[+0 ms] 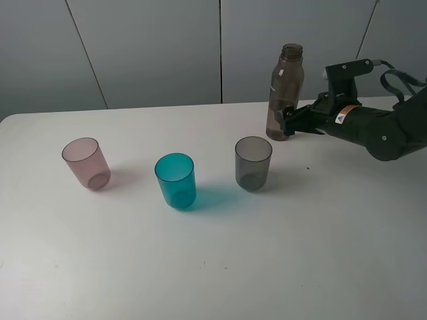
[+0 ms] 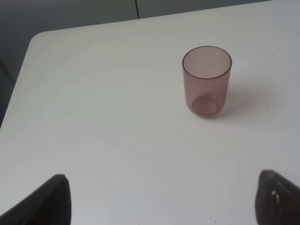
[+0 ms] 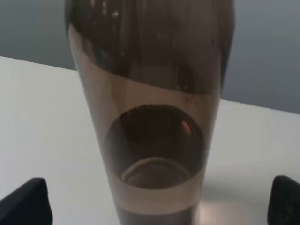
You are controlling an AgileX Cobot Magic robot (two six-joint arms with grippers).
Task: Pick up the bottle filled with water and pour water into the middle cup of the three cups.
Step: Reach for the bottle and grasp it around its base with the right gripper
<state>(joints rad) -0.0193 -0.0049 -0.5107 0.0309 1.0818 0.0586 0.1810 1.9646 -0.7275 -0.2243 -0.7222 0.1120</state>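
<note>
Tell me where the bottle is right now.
In the exterior high view the bottle stands upright at the back right of the table, behind the smoky grey cup, with the open right gripper at its base.

High camera looks down over the whole desk [image 1: 213, 267]; left wrist view shares its pink cup [image 2: 206, 79], right wrist, very close, its bottle [image 3: 150, 117]
</note>
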